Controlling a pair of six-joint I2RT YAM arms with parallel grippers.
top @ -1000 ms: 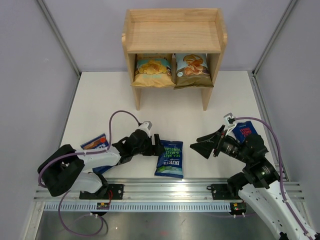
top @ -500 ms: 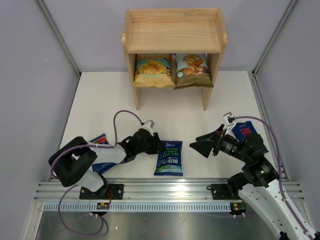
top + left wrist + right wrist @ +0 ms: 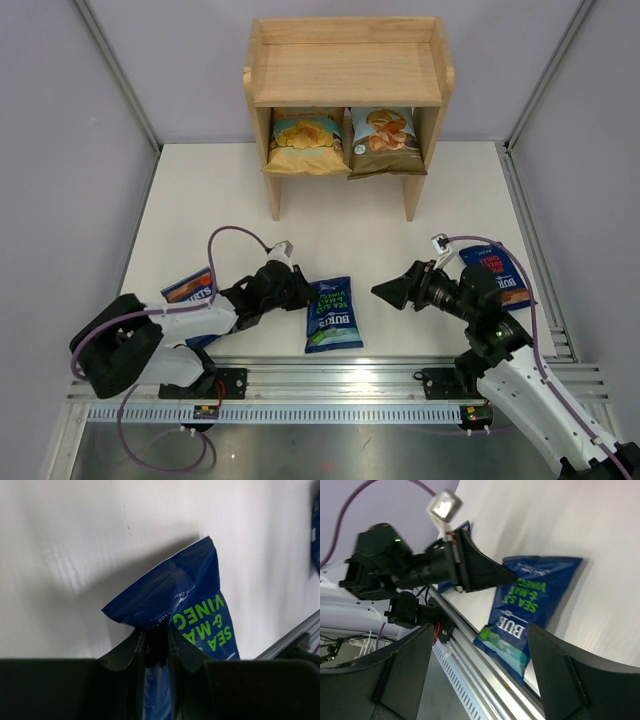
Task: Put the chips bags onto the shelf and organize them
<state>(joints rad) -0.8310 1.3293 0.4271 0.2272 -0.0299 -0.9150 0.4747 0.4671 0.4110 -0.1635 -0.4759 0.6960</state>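
Note:
The wooden shelf [image 3: 345, 75] stands at the back, with a yellow chips bag [image 3: 305, 140] and a light-blue and brown bag [image 3: 385, 140] side by side on its lower tier. A dark-blue green-lettered Burts bag [image 3: 333, 315] [image 3: 200, 605] [image 3: 530, 610] lies on the table near the front. My left gripper [image 3: 300, 290] [image 3: 156, 632] is shut on that bag's upper left corner. My right gripper [image 3: 390, 292] [image 3: 481, 630] hovers open to the bag's right, holding nothing. One red-lettered Burts bag [image 3: 192, 290] lies partly under the left arm. Another [image 3: 495, 275] lies beside the right arm.
The shelf's top tier [image 3: 345, 45] is bare. An aluminium rail [image 3: 340, 385] runs along the near table edge by the arm bases. Grey walls and frame posts [image 3: 120, 75] close in the sides. White tabletop [image 3: 340, 230] lies between the shelf and the arms.
My left gripper has closed on the green-lettered bag's corner, and the bag has shifted slightly left and tilted. The right arm has swung left and lower, uncovering more of the right-hand bag.

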